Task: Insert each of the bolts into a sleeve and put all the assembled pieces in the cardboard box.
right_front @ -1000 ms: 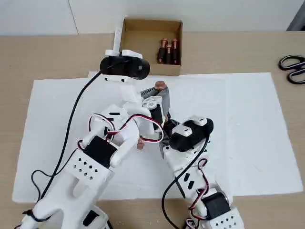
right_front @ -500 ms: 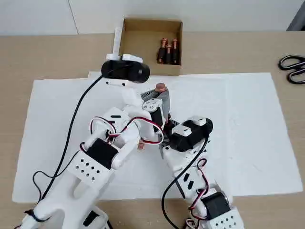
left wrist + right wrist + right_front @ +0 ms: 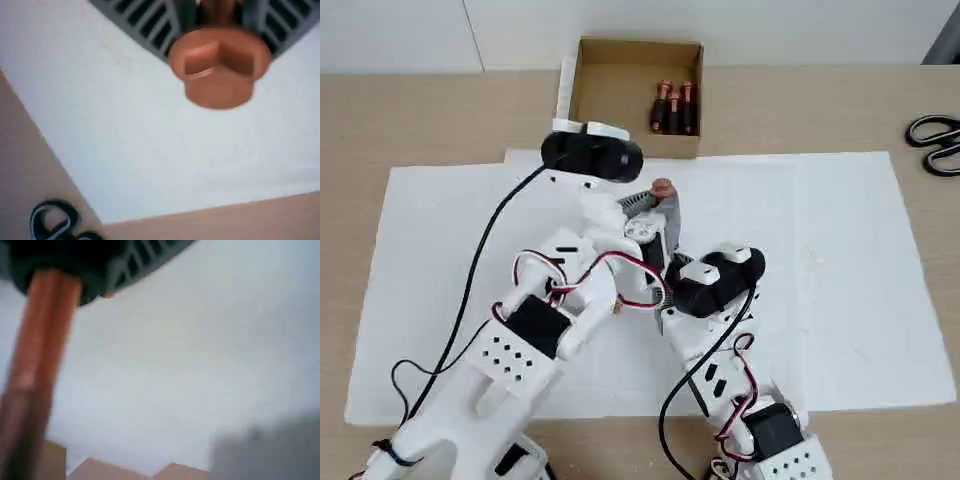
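My left gripper (image 3: 661,198) is shut on a copper bolt (image 3: 662,187) and holds it over the white sheet a little short of the cardboard box (image 3: 620,75). The left wrist view has the bolt's (image 3: 219,70) head toward the camera, between grey ribbed fingers (image 3: 137,17). My right gripper (image 3: 55,275) is shut on a black sleeve (image 3: 37,365). In the high view another bolt's end (image 3: 617,306) pokes out beneath the left arm, which hides the right gripper's fingers. Several assembled copper pieces (image 3: 675,108) lie in the box.
A white sheet (image 3: 820,250) covers the middle of the wooden table. Black scissors (image 3: 935,140) lie at the far right edge, off the sheet, and the scissors (image 3: 52,220) also appear in the left wrist view. The two arms cross closely near the sheet's middle.
The left arm has shifted slightly to the right and nearer with the bolt still in its gripper. The right arm has barely moved.
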Controlling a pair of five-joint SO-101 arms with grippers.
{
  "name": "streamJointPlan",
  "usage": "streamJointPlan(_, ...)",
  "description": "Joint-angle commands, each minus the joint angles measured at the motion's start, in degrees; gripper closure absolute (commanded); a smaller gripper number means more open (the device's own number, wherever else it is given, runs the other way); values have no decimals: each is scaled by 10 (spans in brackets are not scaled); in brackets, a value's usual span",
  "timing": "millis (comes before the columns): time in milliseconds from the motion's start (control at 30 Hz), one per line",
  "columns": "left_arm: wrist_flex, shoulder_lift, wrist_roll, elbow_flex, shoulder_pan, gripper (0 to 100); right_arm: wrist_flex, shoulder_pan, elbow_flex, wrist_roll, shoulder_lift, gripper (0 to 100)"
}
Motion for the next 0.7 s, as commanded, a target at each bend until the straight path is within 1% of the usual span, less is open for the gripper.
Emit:
streamJointPlan(0,6,-19,-18,-5,13,994,1,1,4,-6,-4,995)
streamJointPlan(267,9,-19,-21,-3,13,994,1,1,4,-6,-4,995)
streamJointPlan(500,73,-20,-22,-7,14,994,1,1,4,-6,-4,995)
streamJointPlan(667,82,-20,-22,-6,14,994,1,1,4,-6,-4,995)
